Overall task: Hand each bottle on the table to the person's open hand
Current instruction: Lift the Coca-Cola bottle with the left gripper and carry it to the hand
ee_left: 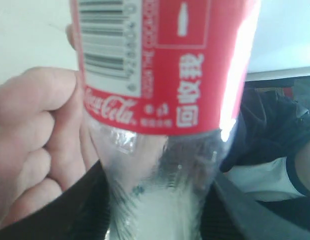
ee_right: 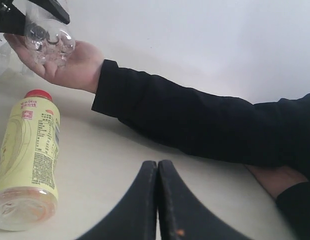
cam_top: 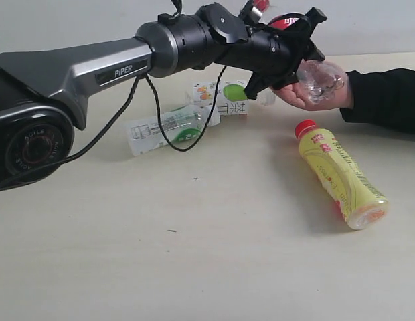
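Note:
My left gripper (cam_top: pixel 292 55) reaches across and is shut on the clear bottle with the red label (cam_top: pixel 320 80). The bottle's base rests on the person's open hand (cam_top: pixel 298 97), palm up beside a black sleeve. In the left wrist view the red label (ee_left: pixel 167 65) fills the frame, dark fingers (ee_left: pixel 70 210) flank the clear body, and the hand (ee_left: pixel 35 135) lies behind. The yellow bottle (cam_top: pixel 340 175) lies on the table (cam_top: pixel 194 254) below the hand. Two green-white labelled bottles (cam_top: pixel 167 127) (cam_top: pixel 224 99) lie behind the arm. My right gripper (ee_right: pixel 158 164) is shut and empty, high over the table.
The person's black-sleeved forearm (ee_right: pixel 195 120) stretches across the table in front of my right gripper. The yellow bottle (ee_right: pixel 30 155) lies near that gripper, red cap toward the hand (ee_right: pixel 70 62). A black cable (cam_top: pixel 160 120) hangs from the left arm over one green-white bottle.

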Controlling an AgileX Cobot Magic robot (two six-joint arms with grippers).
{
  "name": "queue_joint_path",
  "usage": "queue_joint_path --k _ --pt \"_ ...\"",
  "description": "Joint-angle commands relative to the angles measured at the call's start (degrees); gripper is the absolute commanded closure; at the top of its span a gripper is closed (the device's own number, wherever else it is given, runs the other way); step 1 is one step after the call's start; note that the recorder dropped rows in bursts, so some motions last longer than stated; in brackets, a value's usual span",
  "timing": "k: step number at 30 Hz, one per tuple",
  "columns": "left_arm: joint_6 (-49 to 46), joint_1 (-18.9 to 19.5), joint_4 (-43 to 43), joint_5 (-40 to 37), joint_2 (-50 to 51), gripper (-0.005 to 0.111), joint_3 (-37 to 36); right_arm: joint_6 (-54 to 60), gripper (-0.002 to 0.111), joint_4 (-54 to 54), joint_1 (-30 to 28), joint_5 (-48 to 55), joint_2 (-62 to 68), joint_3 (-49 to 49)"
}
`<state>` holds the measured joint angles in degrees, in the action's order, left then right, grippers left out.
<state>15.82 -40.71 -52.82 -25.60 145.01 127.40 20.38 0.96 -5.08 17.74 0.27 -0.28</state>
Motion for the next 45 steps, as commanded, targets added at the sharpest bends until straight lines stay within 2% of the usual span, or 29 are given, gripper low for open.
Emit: queue_joint_path --k 1,17,19,22,25,33,45 --pt "-0.35 0.18 -0.35 0.82 1.44 0.086 0.26 0.40 0.108 0.49 -0.32 -0.71 -0.27 0.28" --pt "-0.35 0.18 -4.97 0.76 2.59 0.085 0.26 0.40 0.108 0.49 -0.32 -0.71 -0.27 0.28" --pt "-0.35 0.18 -4.77 0.65 2.59 0.075 0.26 0.40 0.108 0.49 -0.32 -0.71 -0.27 0.28" --pt "-0.50 0.18 -4.67 0.65 2.59 0.052 0.26 0.40 0.108 0.49 -0.32 -0.71 -0.27 0.28" --pt "-0.60 0.18 -4.52 0.65 2.59 0.037 0.26 0.40 0.108 0.49 -0.32 -0.71 -0.27 0.28" --pt "-0.75 0.18 -4.36 0.53 2.59 0.021 0.26 0.40 0.108 0.49 -0.32 -0.71 -0.27 0.28" --pt "-2.15 0.18 -3.82 -3.40 1.44 0.020 0.26 0.40 0.108 0.49 -0.32 -0.16 -0.27 0.28"
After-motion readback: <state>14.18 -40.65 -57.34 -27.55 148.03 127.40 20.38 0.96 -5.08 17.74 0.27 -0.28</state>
